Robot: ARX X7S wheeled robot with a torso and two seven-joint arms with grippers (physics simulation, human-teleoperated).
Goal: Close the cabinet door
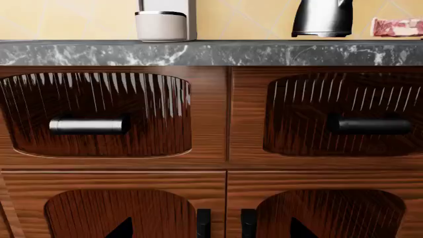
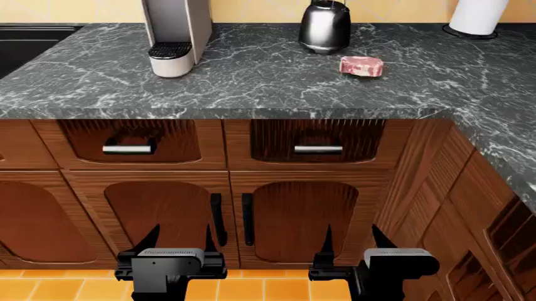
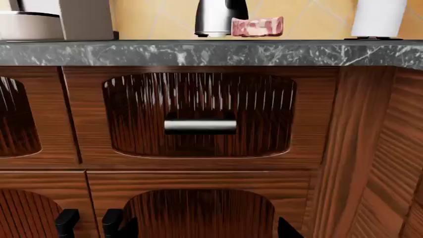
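We hold our left tool [image 2: 177, 245] and right tool [image 2: 349, 244], prongs apart and empty, before the shut brown wooden cabinet doors [image 2: 293, 213].

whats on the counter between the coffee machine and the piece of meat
The dark kettle stands between the coffee machine and the meat, set farther back toward the wall; the head view shows it best.

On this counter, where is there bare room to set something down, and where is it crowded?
The widest bare marble lies along the front of the counter, below the coffee machine, kettle and meat piece. Another open patch sits between the meat and the paper towel roll. The back edge is crowded, mainly around the kettle and meat.
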